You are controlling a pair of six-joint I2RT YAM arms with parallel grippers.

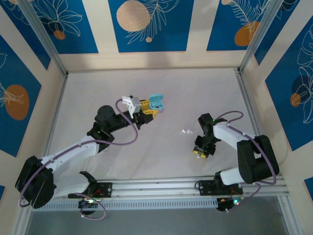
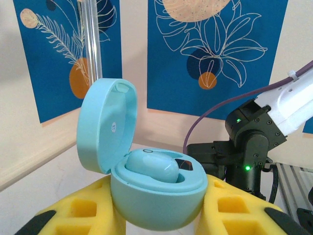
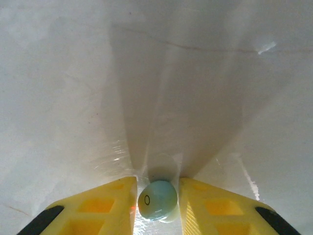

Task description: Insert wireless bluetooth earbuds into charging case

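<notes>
A teal charging case [image 2: 156, 203] stands with its lid [image 2: 105, 125] open, and my left gripper [image 2: 159, 218] is shut on its base between the yellow fingers [image 2: 83, 213]. One teal earbud [image 2: 151, 166] sits in a well of the case; the well beside it shows dark. From above, the case [image 1: 156, 103] is at the tip of the left gripper [image 1: 149, 113], mid-table. My right gripper [image 3: 157, 208] points down at the table, closing on a second teal earbud [image 3: 157, 199] right at the surface. In the top view the right gripper [image 1: 200, 152] is at the near right.
A few tiny white spots show on the white table [image 1: 161, 156] between the arms, too small to identify. Walls with metal posts close in the table on three sides. The rail [image 1: 161, 188] holding the arm bases runs along the near edge.
</notes>
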